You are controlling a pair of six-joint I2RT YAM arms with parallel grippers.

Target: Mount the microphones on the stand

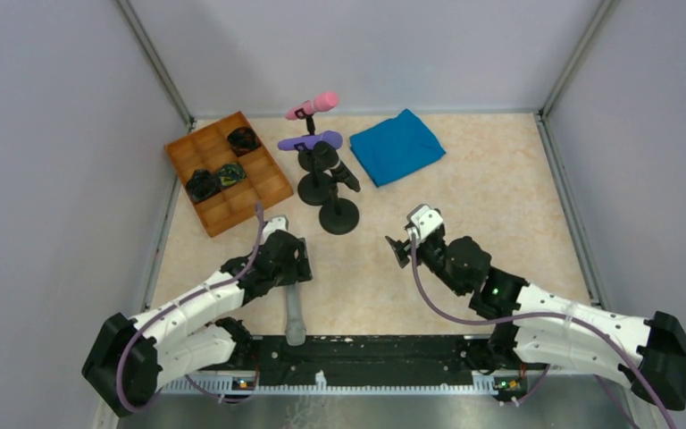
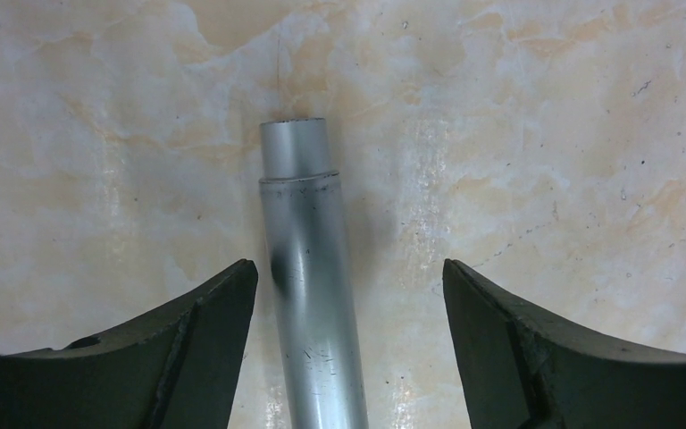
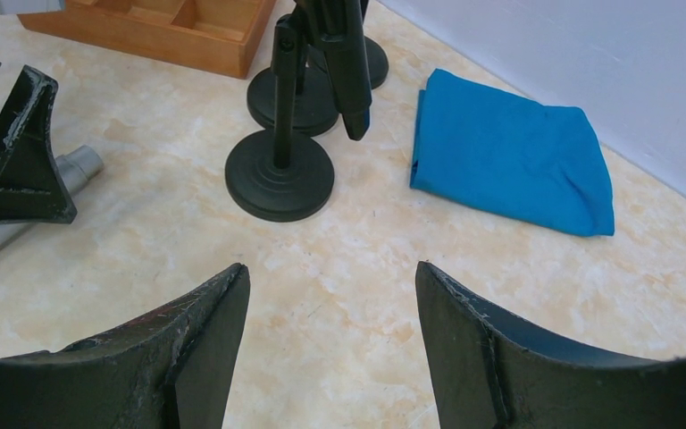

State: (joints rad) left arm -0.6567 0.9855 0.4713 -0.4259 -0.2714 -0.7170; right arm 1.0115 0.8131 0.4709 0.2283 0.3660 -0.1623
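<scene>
Left wrist view: silver-grey microphone (image 2: 308, 295) lay flat on worktop (image 2: 545, 134) by near edge, between left fingers (image 2: 192, 353), which were spread, gripping nothing. Barrel sat off-centre, almost against one finger, other well apart. Best bet was to centre over barrel before squeezing; round body looked likely to roll. Right fingers (image 3: 170, 357) spread, empty, above mid-worktop. Farther back stood stands (image 1: 339, 216); black microphone (image 1: 344, 174), purple microphone (image 1: 311, 140), pink microphone (image 1: 314, 105) already mounted.

Left of me, far side: wooden tray (image 1: 232, 212), split into compartments, sitting askew on the beige marbled table (image 1: 482, 223). One small dark item (image 1: 243, 138) in a far cell, two more (image 1: 202, 185) in neighbouring cells nearer me; can't tell what they are. Folded blue cloth (image 1: 397, 146) lies flat near the back wall.
</scene>
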